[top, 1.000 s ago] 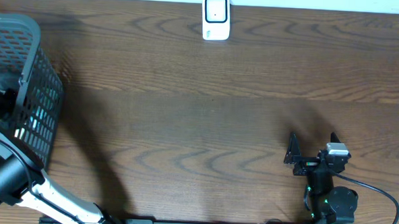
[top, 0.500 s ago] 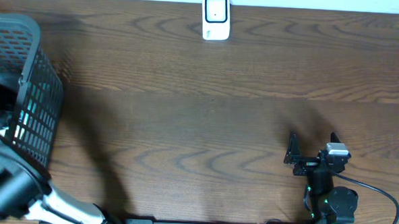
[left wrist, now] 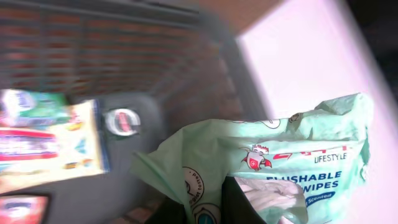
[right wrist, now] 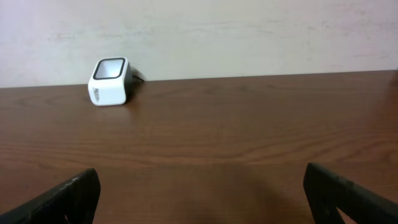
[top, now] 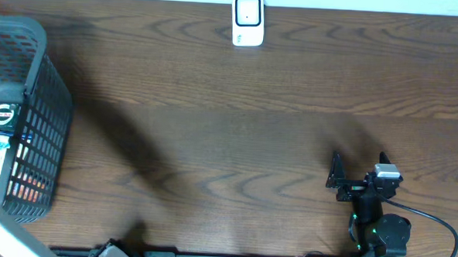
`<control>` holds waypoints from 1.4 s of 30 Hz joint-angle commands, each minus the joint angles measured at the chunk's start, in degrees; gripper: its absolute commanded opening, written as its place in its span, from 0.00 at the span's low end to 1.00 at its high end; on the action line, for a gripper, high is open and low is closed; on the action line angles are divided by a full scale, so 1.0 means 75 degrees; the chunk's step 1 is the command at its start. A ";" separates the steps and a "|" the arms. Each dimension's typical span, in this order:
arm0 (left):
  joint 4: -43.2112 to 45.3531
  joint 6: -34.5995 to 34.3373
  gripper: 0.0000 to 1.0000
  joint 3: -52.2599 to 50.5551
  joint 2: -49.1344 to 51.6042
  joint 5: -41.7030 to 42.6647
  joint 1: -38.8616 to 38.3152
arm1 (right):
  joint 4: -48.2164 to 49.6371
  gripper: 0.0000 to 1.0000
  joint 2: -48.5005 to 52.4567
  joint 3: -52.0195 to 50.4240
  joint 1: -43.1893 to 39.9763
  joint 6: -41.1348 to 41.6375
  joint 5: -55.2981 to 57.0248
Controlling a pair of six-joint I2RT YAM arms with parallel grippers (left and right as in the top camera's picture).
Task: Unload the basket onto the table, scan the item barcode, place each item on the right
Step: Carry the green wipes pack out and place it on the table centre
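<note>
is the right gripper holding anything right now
No, the right gripper stands open with only bare table showing between its jaws, and the scanner sits far off by the wall.

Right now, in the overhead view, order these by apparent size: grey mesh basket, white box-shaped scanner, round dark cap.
1. grey mesh basket
2. white box-shaped scanner
3. round dark cap, only slightly smaller; its nearness to the camera is unclear.

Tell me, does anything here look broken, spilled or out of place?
Nothing looks spilled or broken. The one oddity is the green wipes pack, pinched in the left fingers above the basket. It is crumpled and bunched around the grip. The scanner stands upright.
</note>
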 commanded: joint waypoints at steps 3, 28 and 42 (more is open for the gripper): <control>-0.0315 0.0787 0.07 0.0087 -0.0600 0.1358 -0.1830 | -0.0032 0.99 0.0000 -0.0012 -0.0035 -0.0067 -0.0015; -0.0845 0.1894 0.08 -0.0105 0.4902 0.0038 -0.9352 | -0.0032 0.99 0.0000 -0.0012 -0.0035 -0.0067 -0.0015; 0.0286 0.1527 0.66 -0.0052 0.5243 0.0032 -0.9745 | -0.0032 0.99 0.0000 -0.0012 -0.0038 -0.0070 -0.0015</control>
